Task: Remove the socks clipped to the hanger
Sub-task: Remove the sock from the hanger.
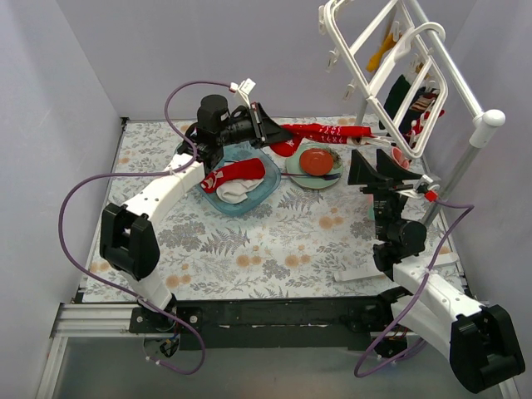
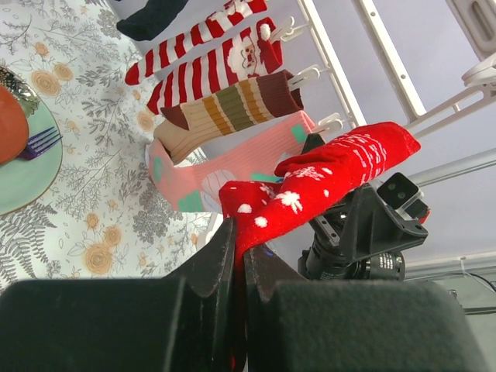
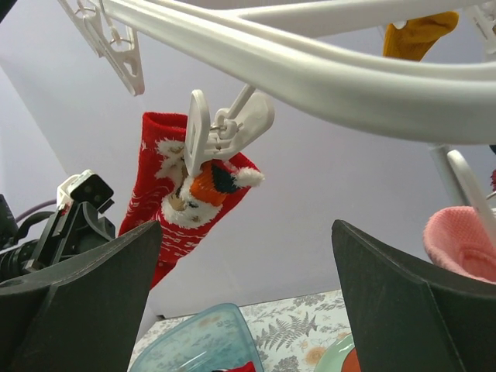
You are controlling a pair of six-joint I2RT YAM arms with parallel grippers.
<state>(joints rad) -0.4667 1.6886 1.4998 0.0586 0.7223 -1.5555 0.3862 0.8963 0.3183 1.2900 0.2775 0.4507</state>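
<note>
The left gripper [image 2: 239, 232], its black fingers pressed together, pinches a red fabric sock with white snowflakes [image 2: 325, 174], whose far end rises to the right. Beyond it, small white clips [image 2: 306, 75] on the white plastic hanger [image 2: 333, 74] hold a pink sock [image 2: 225, 174], a brown-striped sock [image 2: 232, 108] and a red-and-white striped sock [image 2: 225, 66]. A green plate [image 2: 31, 182] lies on the floral tablecloth [image 2: 101, 225].

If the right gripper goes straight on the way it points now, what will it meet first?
Probably the clip holding the red sock: in the wrist view it hangs ahead of the right gripper, between its open fingers. Depth is unclear.
</note>
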